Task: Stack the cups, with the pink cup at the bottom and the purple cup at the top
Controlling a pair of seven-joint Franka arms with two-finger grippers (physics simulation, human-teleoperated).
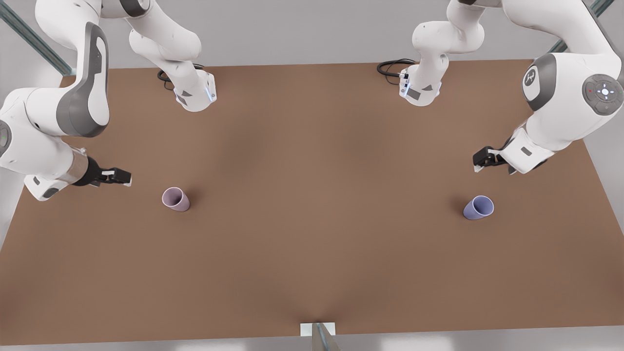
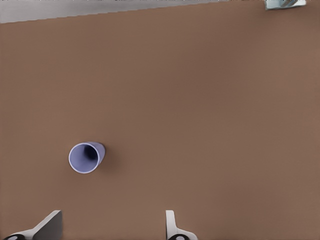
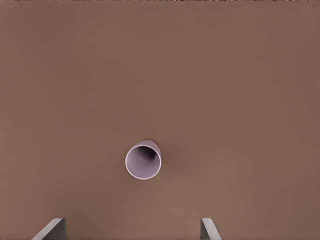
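Both cups sit upright, far apart on the brown table [image 1: 312, 243]. Left gripper [image 1: 480, 161] hovers near the purple cup [image 1: 478, 207], right gripper [image 1: 117, 176] near the pink cup [image 1: 175, 199], both with jaws spread and holding nothing.

Front view: brown tabletop [image 1: 312, 234] with two cups standing upright, well apart. Pink cup [image 1: 175, 199] is on the front view's left, purple cup [image 1: 478, 207] on the front view's right. Right gripper [image 1: 123, 177] hovers just beside the pink cup, not touching it. Left gripper [image 1: 480, 160] hangs above and behind the purple cup, also clear of it. Both arm bases sit at the far tabletop edge with black cables [image 1: 392, 67].
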